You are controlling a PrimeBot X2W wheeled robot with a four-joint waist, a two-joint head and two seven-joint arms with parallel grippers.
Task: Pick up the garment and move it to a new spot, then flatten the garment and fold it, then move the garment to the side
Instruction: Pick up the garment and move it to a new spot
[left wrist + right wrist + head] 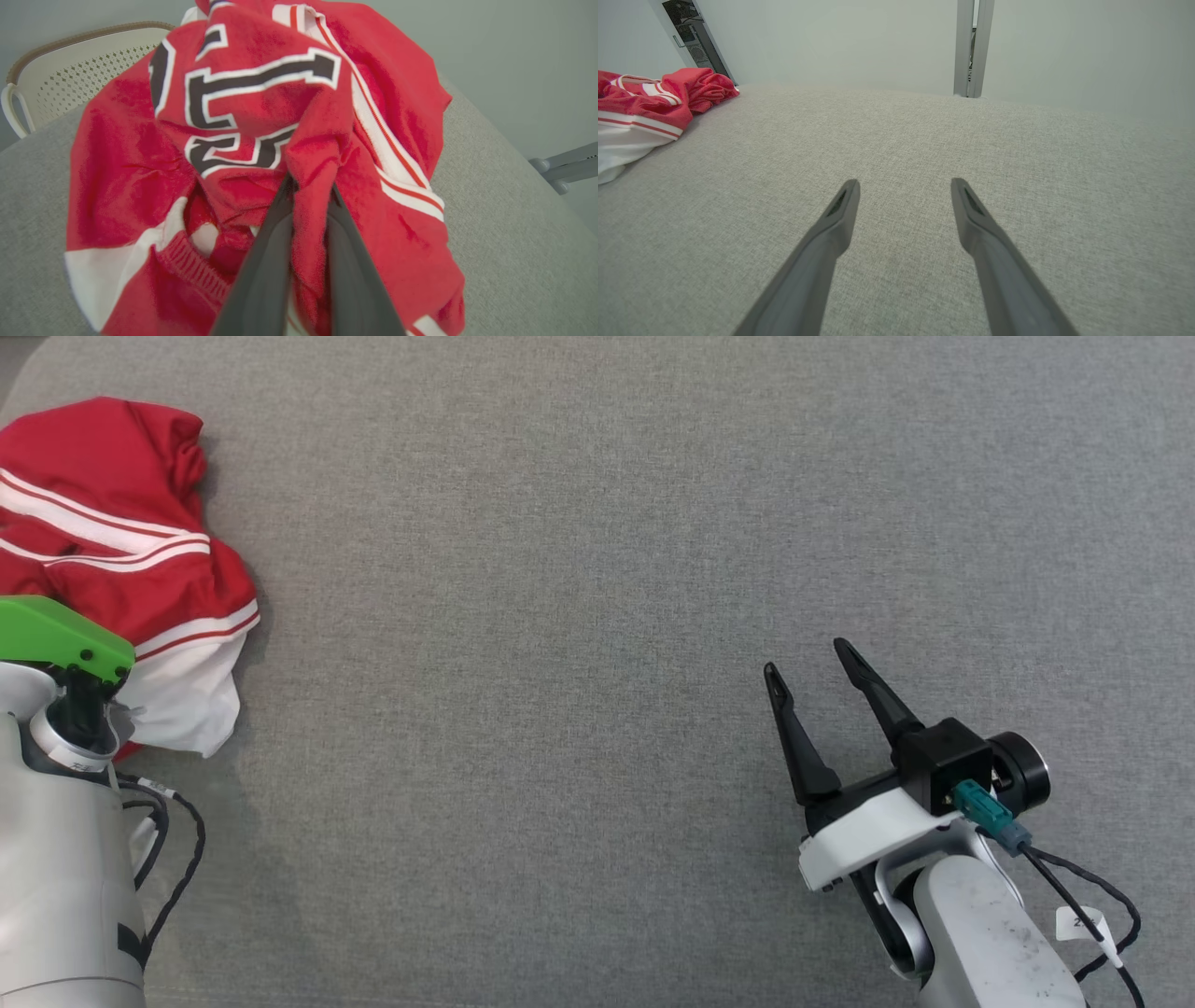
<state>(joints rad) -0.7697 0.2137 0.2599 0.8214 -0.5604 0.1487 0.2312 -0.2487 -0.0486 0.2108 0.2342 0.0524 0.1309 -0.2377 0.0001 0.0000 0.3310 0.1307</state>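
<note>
Left tool (310, 186), at the far left edge of the wide grey desk (597, 569), is clamped on a raised fold of the garment (103, 504), a crumpled red-and-white jersey heaped there. Right tool (805, 658) hovers over bare desk with its fingers apart, well away from the heap. I judge this to be the pickup step. Next comes lifting and carrying the heap toward the open middle without the thin pinch slipping.

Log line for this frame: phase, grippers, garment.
phase: pick-up grasp | left gripper: shut on garment fold | right gripper: open, apart from garment | garment: crumpled on grey surface
</note>
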